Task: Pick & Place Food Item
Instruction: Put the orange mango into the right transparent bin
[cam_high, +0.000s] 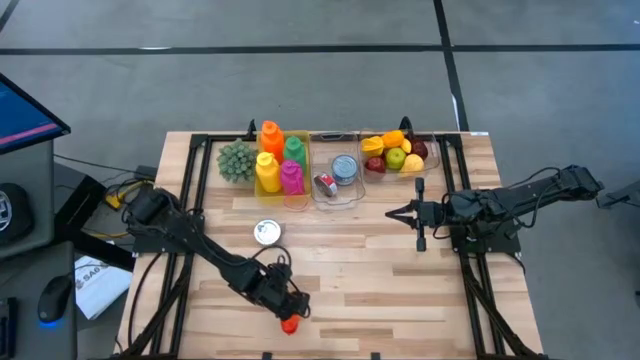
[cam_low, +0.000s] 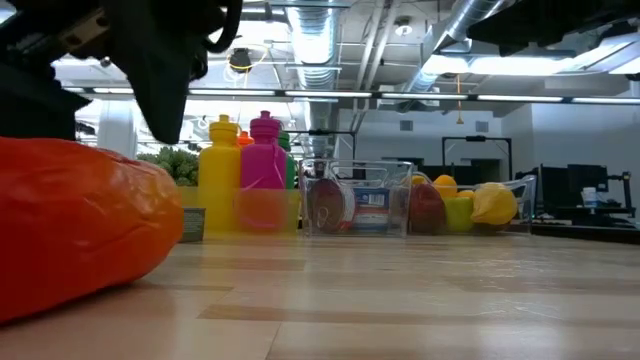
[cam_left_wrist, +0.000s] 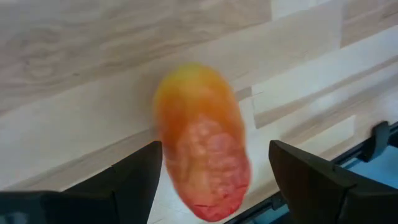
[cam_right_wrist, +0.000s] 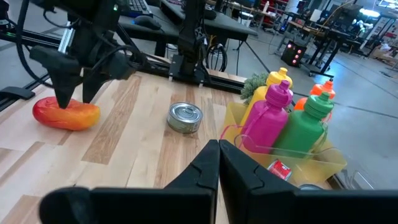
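1. The left gripper (cam_high: 288, 312) is down at the near edge of the table (cam_high: 350, 260), fingers spread apart on either side of the orange-red food item (cam_high: 290, 325). From the left wrist view the food item (cam_left_wrist: 202, 162) sits between the two fingers with gaps on both sides, so nothing's clamped yet. It's lying on the wood, really close to the edge.

2. If this is the grab, I'd say keep the fingers centered across the narrow width of the thing and get low before closing. It looks rounded and kinda soft, so a gentle squeeze seems smarter than a hard one, or it could squirt out toward the edge.

3. Right gripper (cam_high: 402, 213) is parked over the right side of the table, fingers pressed together, holding nothing.

4. Containers along the far side:
   - a yellow-tinted bin (cam_high: 283, 190) with orange, green, yellow and pink bottles (cam_high: 279, 160) standing up in it
   - a clear middle bin (cam_high: 335, 197) with a silver can (cam_high: 344, 169) and a small red-labelled can lying beside it
   - a clear right bin (cam_high: 400, 175) full of toy fruit (cam_high: 396, 153), red, green, yellow, orange

5. Loose stuff: a green leafy plant (cam_high: 236, 160) just left of the bottle bin, and a small tin (cam_high: 267, 232) on the bare wood, well apart from the left gripper.
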